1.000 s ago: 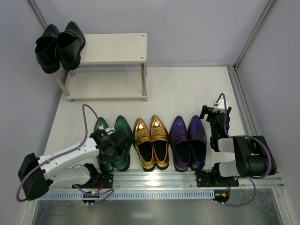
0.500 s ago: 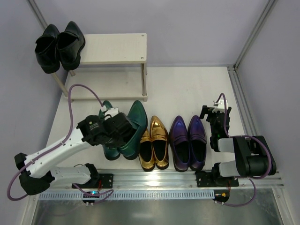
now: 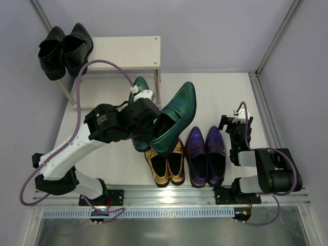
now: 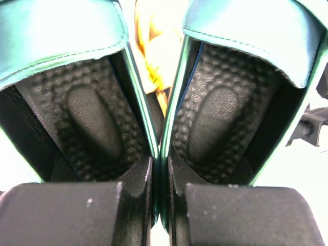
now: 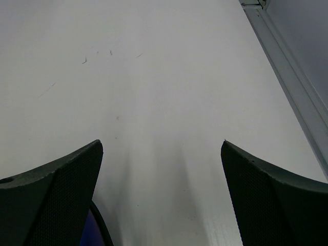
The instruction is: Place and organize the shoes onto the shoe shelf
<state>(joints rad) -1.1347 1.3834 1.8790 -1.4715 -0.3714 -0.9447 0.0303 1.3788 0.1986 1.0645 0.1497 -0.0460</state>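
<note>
My left gripper (image 3: 148, 123) is shut on the inner walls of both metallic green shoes (image 3: 177, 117) and holds the pair in the air above the floor, toes toward the shelf. In the left wrist view the pads (image 4: 128, 202) pinch the two green walls (image 4: 159, 154) together. The black pair (image 3: 65, 50) sits at the left end of the shoe shelf (image 3: 125, 53) top board. The gold pair (image 3: 165, 163) and purple pair (image 3: 206, 155) lie on the floor. My right gripper (image 3: 234, 123) is open and empty beside the purple pair; its fingers (image 5: 51, 197) frame bare floor.
The shelf's lower board (image 3: 115, 95) is bare. A metal rail (image 3: 169, 197) runs along the near edge. Walls close in on the left, back and right, with a frame strip (image 3: 264, 113) along the right side.
My left arm has lifted the green pair off the floor and carried it up and to the right, over the gold pair. The right arm has not moved.
</note>
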